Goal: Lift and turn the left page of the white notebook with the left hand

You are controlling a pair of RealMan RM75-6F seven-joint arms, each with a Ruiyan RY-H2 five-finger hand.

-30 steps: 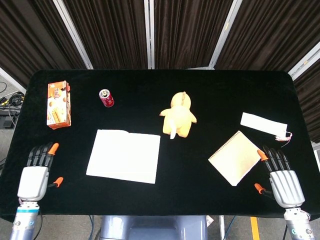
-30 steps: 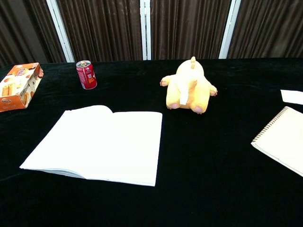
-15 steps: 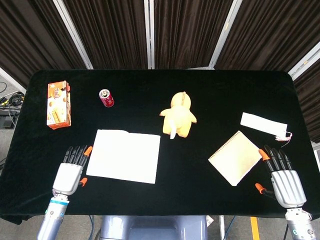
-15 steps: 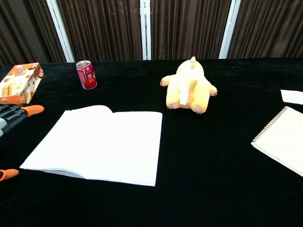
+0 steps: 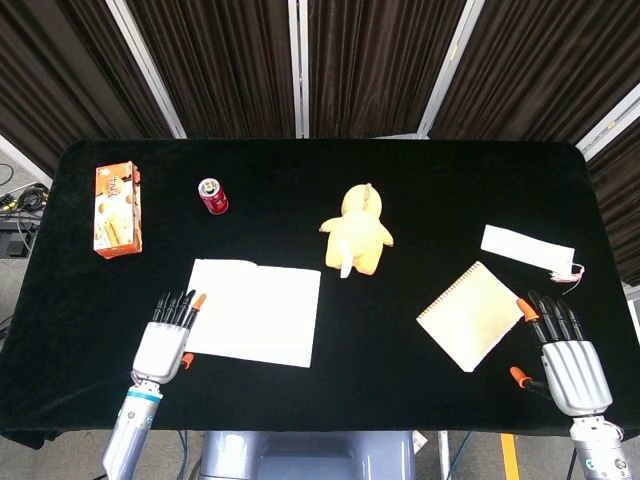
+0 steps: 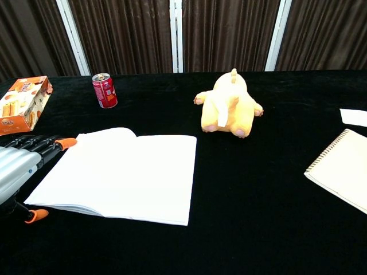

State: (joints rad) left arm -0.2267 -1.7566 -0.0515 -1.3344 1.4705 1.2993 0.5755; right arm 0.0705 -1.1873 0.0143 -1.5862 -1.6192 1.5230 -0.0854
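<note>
The white notebook (image 5: pixel 255 311) (image 6: pixel 123 173) lies open and flat on the black table, left of centre. Its left page bulges slightly near the spine. My left hand (image 5: pixel 166 341) (image 6: pixel 20 169) hovers at the notebook's left edge, fingers stretched forward and apart, holding nothing. Its orange-tipped fingertips (image 5: pixel 199 299) reach over the left page's border. My right hand (image 5: pixel 565 358) rests open at the table's right front, beside the tan spiral pad, and does not appear in the chest view.
A yellow plush toy (image 5: pixel 356 233) sits behind the notebook's right side. A red can (image 5: pixel 212 196) and an orange snack box (image 5: pixel 117 210) stand at the back left. A tan spiral pad (image 5: pixel 470 315) and a white paper slip (image 5: pixel 528 250) lie to the right.
My left hand has swept rightward from the table's left front to the notebook's left edge, entering the chest view. The right hand and the notebook have stayed put.
</note>
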